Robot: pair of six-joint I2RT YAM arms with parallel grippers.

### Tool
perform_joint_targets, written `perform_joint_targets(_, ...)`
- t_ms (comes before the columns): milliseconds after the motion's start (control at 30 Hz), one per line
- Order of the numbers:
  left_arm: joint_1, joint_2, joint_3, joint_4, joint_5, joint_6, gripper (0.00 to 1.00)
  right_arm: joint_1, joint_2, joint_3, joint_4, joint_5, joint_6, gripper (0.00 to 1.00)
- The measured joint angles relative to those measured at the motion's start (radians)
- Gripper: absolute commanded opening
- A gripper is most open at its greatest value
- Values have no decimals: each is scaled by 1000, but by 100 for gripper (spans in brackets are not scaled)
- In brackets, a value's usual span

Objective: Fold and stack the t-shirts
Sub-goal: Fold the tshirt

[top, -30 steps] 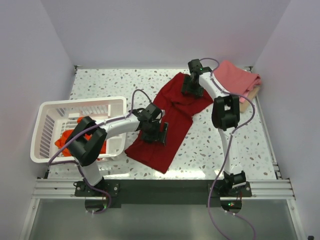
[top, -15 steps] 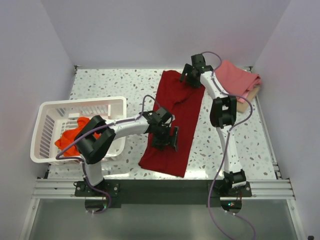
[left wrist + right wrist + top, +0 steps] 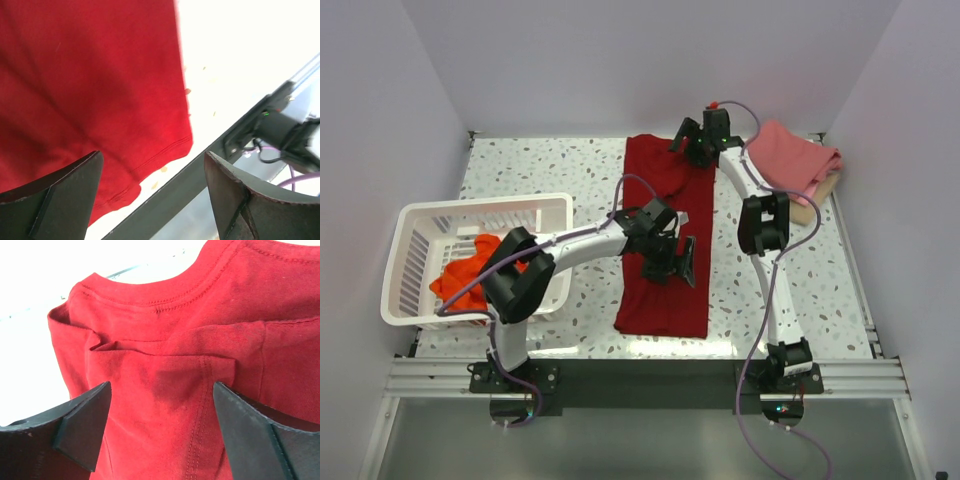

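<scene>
The dark crimson t-shirt (image 3: 664, 250) lies flat as a long narrow strip down the middle of the table, collar at the far end, hem near the front edge. My left gripper (image 3: 675, 262) hovers open over its lower half; in the left wrist view the hem corner (image 3: 165, 150) shows between the spread fingers (image 3: 60, 195), nothing held. My right gripper (image 3: 688, 143) is open above the collar end (image 3: 160, 300), its fingers straddling a folded-in sleeve (image 3: 200, 365). The orange-red t-shirt (image 3: 460, 276) sits crumpled in the basket. A folded pink t-shirt (image 3: 792, 158) rests on a tan one (image 3: 832, 186) at the far right.
The white slotted basket (image 3: 480, 212) stands at the left, close to the left arm's elbow. The table's front rail (image 3: 235, 135) runs just beyond the shirt's hem. White walls close in the table on three sides.
The crimson shirt swung from a diagonal lie to straight along the table's depth. Both grippers moved with it, left one rightward, right one to the far end, and the right jaws opened wider.
</scene>
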Motion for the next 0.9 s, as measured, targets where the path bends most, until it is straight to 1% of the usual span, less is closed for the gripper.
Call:
perform_joint_targets(100,0,-5,54,2,-16,23,88,1,-16,-24,12,-8,-21,89)
perform_joint_targets(233,0,-80,55,-16,-87,59,89,3,-94,-125,-5,-4,-80,91)
perform_joint_targets(333,0,-200,-6,-14,-152,82,89,6,-222,-261,-45,3,-124,91)
perform_joint_targets(433,0,-337,-113,-31,-217,98,89,13,-419,-437,-85,23,-159,91)
perform_joint_targets(533,0,-415,-204,-48,-268,105,87,35,-646,-620,-124,57,-180,89)
perform_joint_targets(600,0,-445,-261,-56,-297,106,87,71,-826,-784,-122,81,-185,89)
perform_joint_targets(667,0,-461,-307,-63,-319,103,87,126,-1002,-982,-120,101,-176,88)
perform_joint_targets(767,0,-494,-372,-64,-343,91,86,229,-1236,-1284,-145,120,-113,87)
perform_joint_targets(833,0,-537,-419,-65,-358,72,85,292,-1352,-1466,-172,129,-51,87)
perform_joint_targets(900,0,-579,-458,-66,-370,57,81,330,-1450,-1621,-218,137,16,86)
